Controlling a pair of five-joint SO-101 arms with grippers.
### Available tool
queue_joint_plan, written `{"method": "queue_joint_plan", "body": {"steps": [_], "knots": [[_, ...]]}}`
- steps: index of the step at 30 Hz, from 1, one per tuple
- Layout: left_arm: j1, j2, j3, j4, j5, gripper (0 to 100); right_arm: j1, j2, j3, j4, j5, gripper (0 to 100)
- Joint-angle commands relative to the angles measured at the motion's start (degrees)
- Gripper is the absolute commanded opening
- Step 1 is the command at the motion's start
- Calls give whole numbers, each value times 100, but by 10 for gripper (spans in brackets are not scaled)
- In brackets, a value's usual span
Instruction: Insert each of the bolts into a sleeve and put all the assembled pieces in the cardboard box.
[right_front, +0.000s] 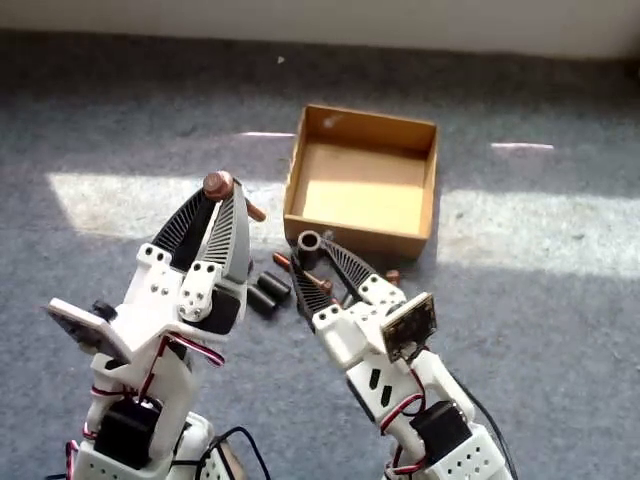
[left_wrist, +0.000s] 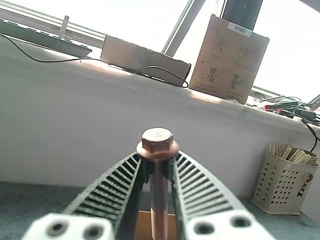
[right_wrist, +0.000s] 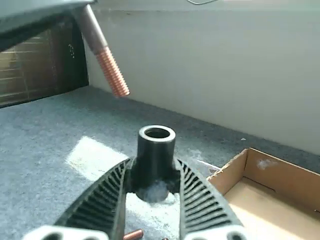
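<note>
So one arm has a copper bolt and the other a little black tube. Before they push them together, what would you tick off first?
1. Grip on the copper hex-head bolt by the left gripper: ok, pinched just under its head.
2. Grip on the black cylindrical sleeve by the right gripper: ok, open end up.
3. Bolt tip lined up with the hole: not ok, it hangs tilted and off-axis, apart from the sleeve.
4. Top of the brown cardboard box open: ok.
5. Clearance from the spare black sleeves on the grey carpet: ok.
</note>
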Motion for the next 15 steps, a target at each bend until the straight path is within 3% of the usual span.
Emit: {"method": "queue_joint_plan", "body": {"steps": [1,5,10,15], "knots": [[-4,-66,-92,-431,97,7,-180,-48,593,295,475,5],[101,-57,-84,-440,97,7,-163,-48,602,637,879,5],[787,-48,-48,-387,70,7,-110,-48,602,752,967,5],[1121,-48,-40,-26,70,7,400,-48,602,760,967,5]]}}
